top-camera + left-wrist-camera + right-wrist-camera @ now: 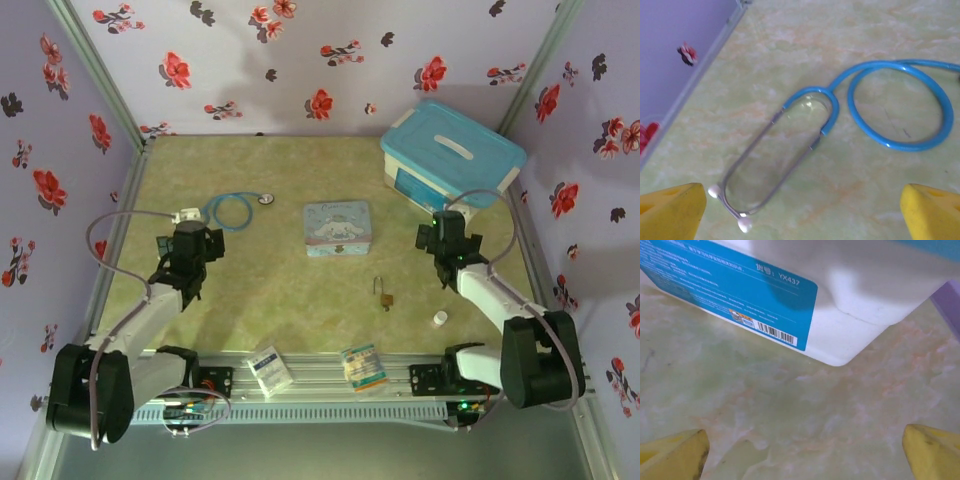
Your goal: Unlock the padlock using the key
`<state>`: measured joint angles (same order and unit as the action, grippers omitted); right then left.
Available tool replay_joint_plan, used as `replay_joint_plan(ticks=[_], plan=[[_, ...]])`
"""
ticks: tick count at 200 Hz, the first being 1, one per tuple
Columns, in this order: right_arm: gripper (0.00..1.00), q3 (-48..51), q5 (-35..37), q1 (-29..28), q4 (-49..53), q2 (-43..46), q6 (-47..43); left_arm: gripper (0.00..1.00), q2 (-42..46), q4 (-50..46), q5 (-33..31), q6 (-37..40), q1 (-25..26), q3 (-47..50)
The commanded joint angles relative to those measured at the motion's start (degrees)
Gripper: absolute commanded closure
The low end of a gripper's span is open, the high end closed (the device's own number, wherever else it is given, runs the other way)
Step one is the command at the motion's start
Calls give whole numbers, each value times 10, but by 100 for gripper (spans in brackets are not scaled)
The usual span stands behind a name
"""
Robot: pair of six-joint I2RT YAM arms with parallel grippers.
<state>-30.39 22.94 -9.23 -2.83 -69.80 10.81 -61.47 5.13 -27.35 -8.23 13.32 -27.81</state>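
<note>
Both jaws wide, empty; tiny padlock [385, 297] lies near the bench [250, 315] front edge, and a clumsy pinch could skid it.

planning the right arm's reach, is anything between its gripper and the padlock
Nothing visible does. Bare table lies between the right gripper and the padlock. The tin sits left of that line and the white cap nearer the arm bases, both off the path.
</note>
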Motion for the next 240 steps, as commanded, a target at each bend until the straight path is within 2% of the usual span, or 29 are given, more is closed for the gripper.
replay_joint_plan(ticks=[1,21,36,56,63,75,88,93,108,118,134,197,214,240], plan=[[1,75,10,34,-228,11,-20,1,-18,138,19,56,-46,39],[1,129,-34,59,-385,-21,-10,1,-52,241,90,44,-90,75],[1,131,-20,60,-436,-61,-26,1,-91,339,132,25,-124,102],[1,133,-9,66,-477,-89,-35,0,-120,427,162,33,-130,122],[1,128,-25,71,-486,-110,-33,0,-140,435,171,42,-129,113],[1,123,-54,74,-519,-160,-39,0,-153,393,184,48,-131,79],[1,126,-72,73,-605,-219,-54,0,-199,442,194,60,-131,77],[0,124,-80,74,-598,-217,-55,1,-222,468,194,58,-132,79],[1,87,-82,75,-467,-184,-47,0,-278,529,189,60,-134,79],[1,86,-81,74,-497,-201,-51,0,-261,461,186,52,-134,63],[1,82,-79,74,-471,-191,-49,0,-267,460,182,54,-134,56],[1,84,-78,75,-482,-194,-51,0,-270,465,182,60,-128,56],[1,85,-77,75,-483,-194,-51,0,-272,470,185,87,-117,58],[1,85,-77,74,-483,-195,-51,0,-271,450,219,80,-133,48]])
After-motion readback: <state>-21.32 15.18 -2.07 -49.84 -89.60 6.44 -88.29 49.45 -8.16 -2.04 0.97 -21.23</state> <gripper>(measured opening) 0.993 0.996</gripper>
